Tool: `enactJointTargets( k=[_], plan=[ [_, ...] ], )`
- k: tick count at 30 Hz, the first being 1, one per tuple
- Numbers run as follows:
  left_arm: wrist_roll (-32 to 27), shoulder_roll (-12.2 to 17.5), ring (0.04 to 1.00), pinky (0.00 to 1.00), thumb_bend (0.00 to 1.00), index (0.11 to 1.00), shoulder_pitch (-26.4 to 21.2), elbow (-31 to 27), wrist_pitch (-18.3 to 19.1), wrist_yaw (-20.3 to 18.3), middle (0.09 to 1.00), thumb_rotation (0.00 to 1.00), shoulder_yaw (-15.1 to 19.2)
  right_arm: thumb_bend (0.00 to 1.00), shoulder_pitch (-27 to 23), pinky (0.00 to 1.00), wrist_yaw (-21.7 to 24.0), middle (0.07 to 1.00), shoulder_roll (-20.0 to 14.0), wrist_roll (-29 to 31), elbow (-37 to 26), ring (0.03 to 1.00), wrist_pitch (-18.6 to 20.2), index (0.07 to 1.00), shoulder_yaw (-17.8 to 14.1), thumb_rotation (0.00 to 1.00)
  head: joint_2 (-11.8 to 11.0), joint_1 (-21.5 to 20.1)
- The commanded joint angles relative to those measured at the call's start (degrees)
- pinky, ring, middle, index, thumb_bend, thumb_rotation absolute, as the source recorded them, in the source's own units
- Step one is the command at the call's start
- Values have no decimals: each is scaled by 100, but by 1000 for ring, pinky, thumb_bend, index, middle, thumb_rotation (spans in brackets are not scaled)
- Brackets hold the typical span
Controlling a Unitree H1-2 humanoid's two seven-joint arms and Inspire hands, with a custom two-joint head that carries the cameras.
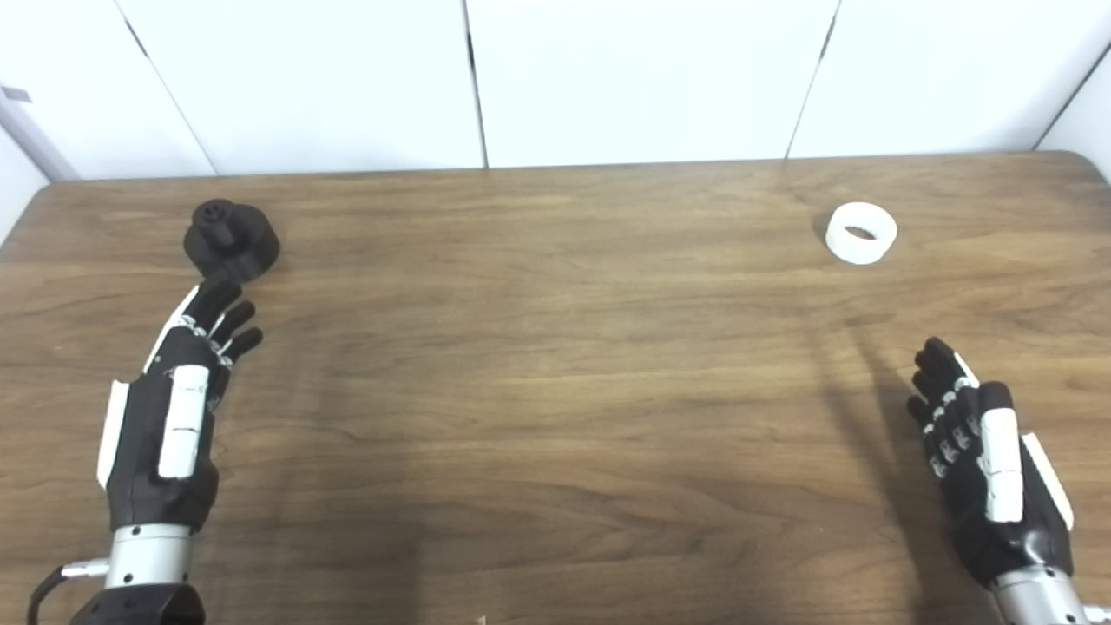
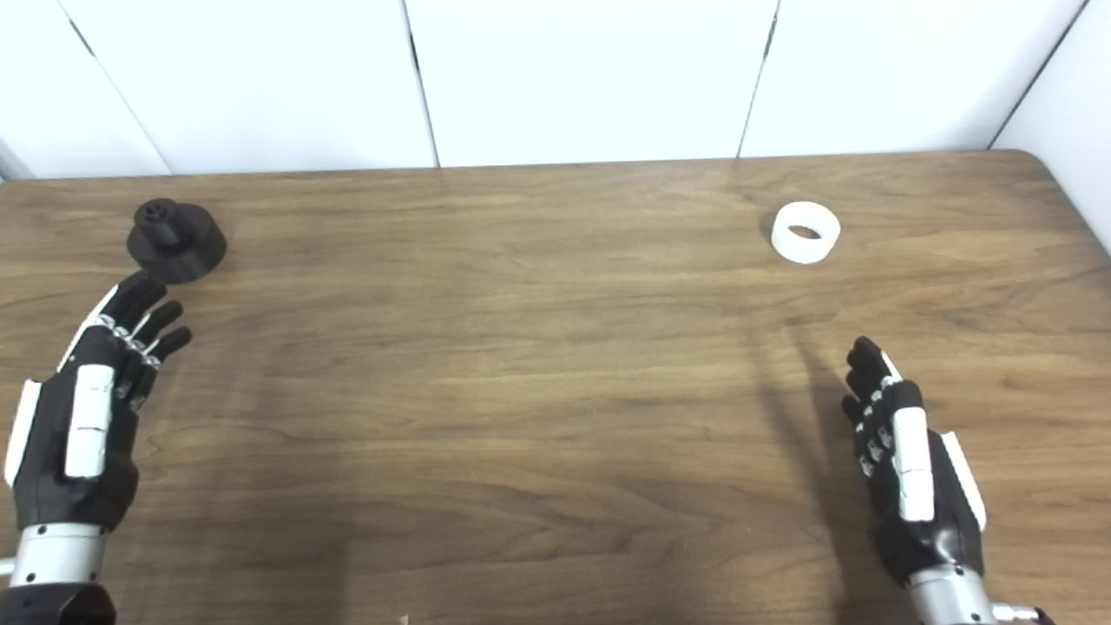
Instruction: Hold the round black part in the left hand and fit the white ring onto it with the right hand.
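Note:
The round black part (image 1: pixel 231 240), a disc with a short post on top, rests on the wooden table at the far left. My left hand (image 1: pixel 178 408) lies open just in front of it, fingertips (image 1: pixel 217 291) close to its near edge, holding nothing. The white ring (image 1: pixel 860 232) lies flat at the far right of the table. My right hand (image 1: pixel 981 451) is open near the front right, well short of the ring, and holds nothing.
The brown wooden table (image 1: pixel 555 365) runs to a white panelled wall (image 1: pixel 555 78) at the back. Its right rear corner is rounded. A wide stretch of tabletop separates the two hands.

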Motion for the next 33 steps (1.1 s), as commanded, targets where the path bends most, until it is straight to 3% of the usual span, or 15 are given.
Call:
enactJointTargets(
  k=[1, 3, 4, 6, 12, 18, 33],
  plan=[
    [123, -600, 895, 863, 631, 893, 1922, -447, -190, 166, 915, 793, -226, 564, -199, 1000, 26, 968, -88, 185, -216, 998, -651, 949, -144, 1000, -59, 192],
    [87, -654, 893, 868, 619, 893, 1949, -436, -212, 158, 913, 782, -267, 562, -192, 1000, 56, 970, -123, 238, -158, 1000, -685, 947, -181, 1000, -191, 584],
    [83, -671, 889, 868, 608, 894, 1960, -425, -231, 154, 909, 777, -286, 554, -191, 1000, 67, 968, -135, 252, -130, 1000, -710, 945, -196, 1000, -191, 584],
    [89, -678, 889, 873, 595, 899, 1984, -346, -340, 99, 912, 776, -386, 565, -188, 1000, 95, 965, -168, 269, -22, 998, -795, 943, -234, 1000, -428, 945],
    [386, -776, 873, 841, 625, 870, 2046, -175, -639, 170, 895, 748, -655, 659, -187, 1000, 261, 987, -300, 348, 280, 1000, -1078, 976, -254, 1000, -716, 1328],
    [506, -756, 866, 823, 633, 865, 2057, -91, -718, 261, 888, 713, -826, 594, -193, 1000, 36, 929, -275, 160, 336, 974, -1051, 930, -288, 1000, -839, 1468],
    [525, -728, 865, 808, 619, 858, 1995, 176, -862, 398, 882, 720, -983, 545, -287, 1000, 75, 934, -298, 113, 758, 996, -1387, 922, -289, 1000, -1232, 1546]
  ],
)
